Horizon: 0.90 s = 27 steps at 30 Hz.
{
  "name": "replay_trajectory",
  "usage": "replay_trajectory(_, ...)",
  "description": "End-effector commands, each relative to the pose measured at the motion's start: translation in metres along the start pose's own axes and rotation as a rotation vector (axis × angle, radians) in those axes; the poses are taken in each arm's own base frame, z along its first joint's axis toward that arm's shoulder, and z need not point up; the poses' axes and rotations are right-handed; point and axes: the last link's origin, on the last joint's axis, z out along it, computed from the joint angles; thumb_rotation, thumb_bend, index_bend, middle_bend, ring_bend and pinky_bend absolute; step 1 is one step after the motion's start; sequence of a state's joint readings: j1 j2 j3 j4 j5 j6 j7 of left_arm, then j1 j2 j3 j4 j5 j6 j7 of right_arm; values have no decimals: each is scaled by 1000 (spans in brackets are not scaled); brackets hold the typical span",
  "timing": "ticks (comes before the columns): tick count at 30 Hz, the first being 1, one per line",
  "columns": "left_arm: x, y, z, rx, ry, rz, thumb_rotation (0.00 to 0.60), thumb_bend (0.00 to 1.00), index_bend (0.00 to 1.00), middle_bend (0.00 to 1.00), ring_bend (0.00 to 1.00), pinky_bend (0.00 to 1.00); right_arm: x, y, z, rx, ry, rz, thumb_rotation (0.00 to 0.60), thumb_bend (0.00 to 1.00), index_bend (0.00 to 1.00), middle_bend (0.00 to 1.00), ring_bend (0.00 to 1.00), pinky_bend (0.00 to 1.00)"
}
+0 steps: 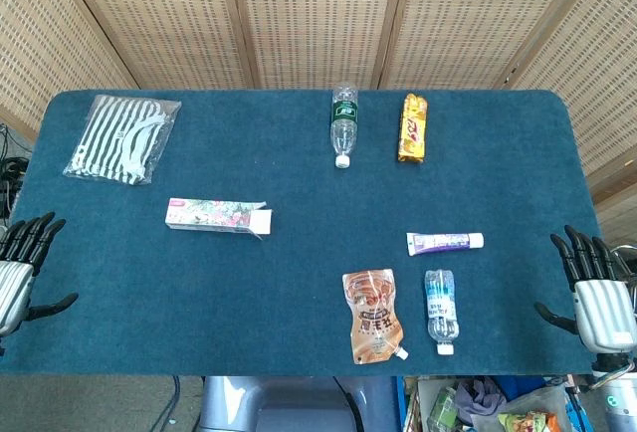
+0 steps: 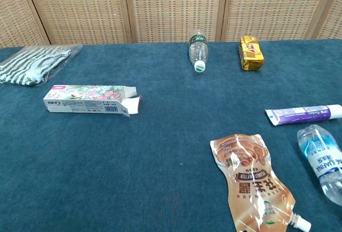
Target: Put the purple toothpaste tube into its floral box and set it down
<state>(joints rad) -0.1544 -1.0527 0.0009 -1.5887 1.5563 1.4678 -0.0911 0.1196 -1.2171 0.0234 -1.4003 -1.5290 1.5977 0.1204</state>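
The purple toothpaste tube [image 1: 444, 243] [image 2: 304, 114] lies flat on the right side of the blue table, white cap pointing right. Its floral box [image 1: 217, 216] [image 2: 91, 99] lies flat left of centre, with the end flap open toward the right. My left hand [image 1: 22, 261] hangs off the table's left edge, fingers spread and holding nothing. At the right edge my right hand [image 1: 595, 291] is likewise spread and empty. Both hands are far from the tube and box, and neither shows in the chest view.
A brown spouted pouch [image 1: 373, 315] and a small water bottle [image 1: 442, 309] lie just in front of the tube. A green-labelled bottle [image 1: 343, 123] and a yellow snack bar [image 1: 413, 127] lie at the back. A striped bagged cloth [image 1: 121, 138] sits back left.
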Motion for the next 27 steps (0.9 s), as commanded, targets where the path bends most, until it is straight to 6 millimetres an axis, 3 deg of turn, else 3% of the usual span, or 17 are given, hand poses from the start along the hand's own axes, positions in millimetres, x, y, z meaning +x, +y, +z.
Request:
replay_trajectory(1,0,0,0,-1,0,1,600,160,0,0,0,0,-1,0,1,4,-4,-5,600,0,0,0,0,0)
replay_trajectory(7,1,-3,1,8,2,-5,600,158,0,0,0,0,-2,-4,18,39,-16,63,600,0,0,0,0,0)
replay_trajectory(15,2,-7,7,32,10,-3,600,158,0,0,0,0,-10,-11,88,115,-116,-33,600,0,11,23,0,0)
replay_trajectory(20,-1,-10,12,60,7,5,600,158,0,0,0,0,-32,-29,133,151,-185,-40,600,0,79,75,0,0)
replay_trajectory(27,-1,-12,16,78,10,5,600,157,0,0,0,0,-78,-48,158,162,-321,-98,600,1,189,203,52,26)
